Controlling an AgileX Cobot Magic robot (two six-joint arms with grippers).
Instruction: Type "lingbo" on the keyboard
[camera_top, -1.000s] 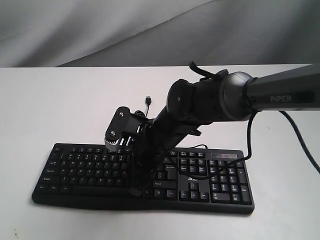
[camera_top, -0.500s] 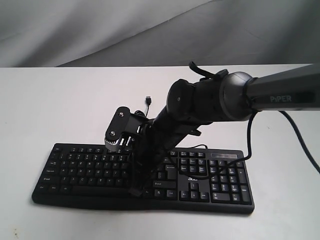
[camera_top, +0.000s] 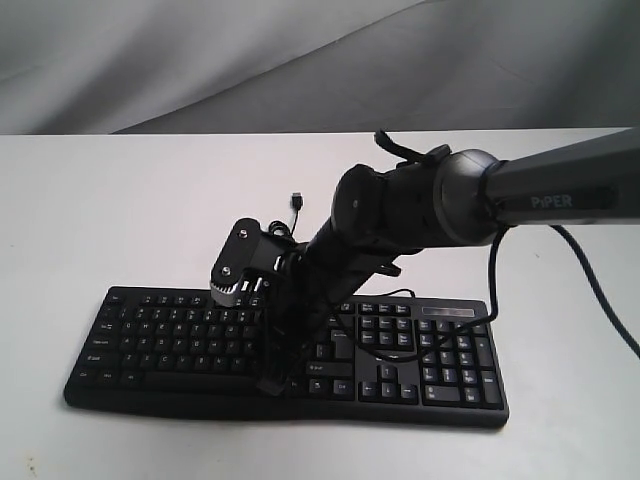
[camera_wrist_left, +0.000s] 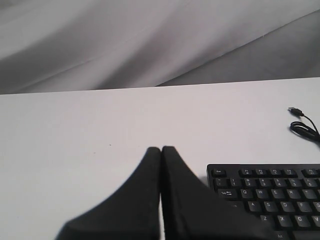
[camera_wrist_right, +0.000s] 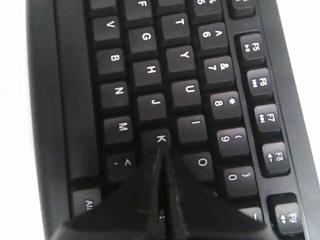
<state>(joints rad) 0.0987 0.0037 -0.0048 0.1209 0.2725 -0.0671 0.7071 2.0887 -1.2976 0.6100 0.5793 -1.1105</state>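
Note:
The wide black keyboard (camera_top: 170, 340) lies near the table's front edge, with white legends on its keys. My right arm reaches across its middle, and my right gripper (camera_top: 270, 384) points down onto the letter keys, shut and holding nothing. In the right wrist view the keyboard (camera_wrist_right: 150, 70) fills most of the frame. There my right gripper (camera_wrist_right: 161, 151) has its tips at the edge of the K key (camera_wrist_right: 159, 137), and the key beneath them is hidden. My left gripper (camera_wrist_left: 161, 149) is shut and empty above bare table, just left of the keyboard (camera_wrist_left: 270, 195) corner.
The keyboard's thin black cable ends in a loose USB plug (camera_top: 297, 201) on the white table (camera_top: 120, 210) behind it, and the plug (camera_wrist_left: 296, 111) also shows in the left wrist view. A grey cloth backdrop (camera_top: 200, 60) hangs behind the table. The right arm's own cable (camera_top: 595, 280) droops at the right.
The right arm has shifted very slightly left and down over the keys. Its gripper stays shut.

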